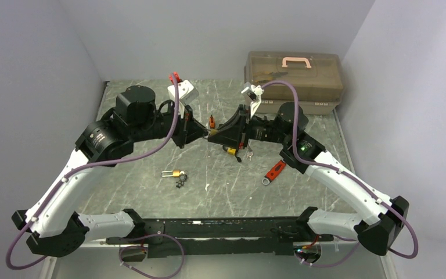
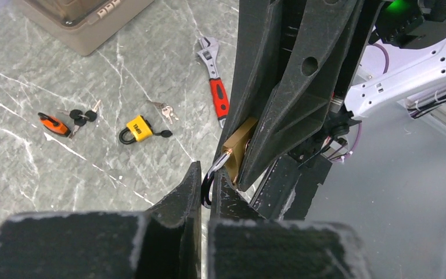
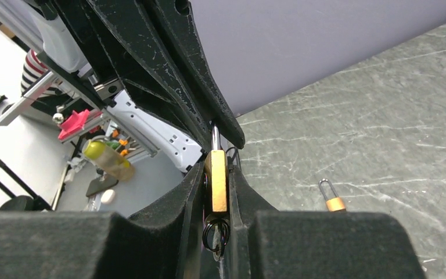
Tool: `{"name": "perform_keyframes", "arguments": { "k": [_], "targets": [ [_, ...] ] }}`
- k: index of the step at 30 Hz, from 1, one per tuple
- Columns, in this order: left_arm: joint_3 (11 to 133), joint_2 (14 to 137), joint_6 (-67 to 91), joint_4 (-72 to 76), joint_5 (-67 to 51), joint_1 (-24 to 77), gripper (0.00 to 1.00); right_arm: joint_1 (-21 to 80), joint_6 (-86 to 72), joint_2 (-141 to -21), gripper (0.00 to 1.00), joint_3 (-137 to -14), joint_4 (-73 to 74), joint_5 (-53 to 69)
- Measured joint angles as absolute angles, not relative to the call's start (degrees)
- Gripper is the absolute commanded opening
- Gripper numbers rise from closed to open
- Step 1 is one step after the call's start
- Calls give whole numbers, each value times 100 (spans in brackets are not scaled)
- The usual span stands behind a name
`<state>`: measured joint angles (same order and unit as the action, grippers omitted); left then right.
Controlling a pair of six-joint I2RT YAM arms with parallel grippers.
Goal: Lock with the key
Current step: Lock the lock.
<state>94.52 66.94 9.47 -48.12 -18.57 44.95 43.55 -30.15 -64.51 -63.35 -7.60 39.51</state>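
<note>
Grey marbled surface point(image 1: 220, 192) is carrying a yellow padlock point(image 2: 139, 128), a red-handled wrench point(image 2: 216, 93) and loose keys point(image 2: 164, 110). Both arms are meeting in the air above it. Right tool point(image 3: 216, 174) is clamping tight on the brass padlock point(image 3: 218, 189), which is off the surface, with a key ring point(image 3: 215, 235) sitting at its base. Left tool point(image 2: 207, 174) is pinching nearly closed on the shackle point(image 3: 215, 136).

Left end effector point(image 2: 206, 181) clamped, right one point(image 3: 216, 177) too

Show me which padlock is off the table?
The brass padlock clamped in the jaws; the yellow padlock and small padlock lie on the table.
</note>
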Motion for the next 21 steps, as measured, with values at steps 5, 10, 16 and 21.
{"name": "perform_keyframes", "arguments": {
  "k": [5, 10, 16, 21],
  "targets": [
    [9467, 6692, 976, -4755, -1739, 4493, 40, 4206, -3111, -6447, 0, -6324, -893, 4123],
    [9467, 6674, 1009, -4770, -1715, 4456, 39, 4128, -3133, -6429, 0, -6292, -998, 4167],
    [9463, 6558, 1087, -4718, -1968, 4362, 36, 4143, -3177, -6396, 0, -6217, -1251, 4268],
    [9450, 6453, 1157, -4692, -2117, 4222, 31, 4145, -3173, -6372, 0, -6187, -1251, 4298]
  ]
}}
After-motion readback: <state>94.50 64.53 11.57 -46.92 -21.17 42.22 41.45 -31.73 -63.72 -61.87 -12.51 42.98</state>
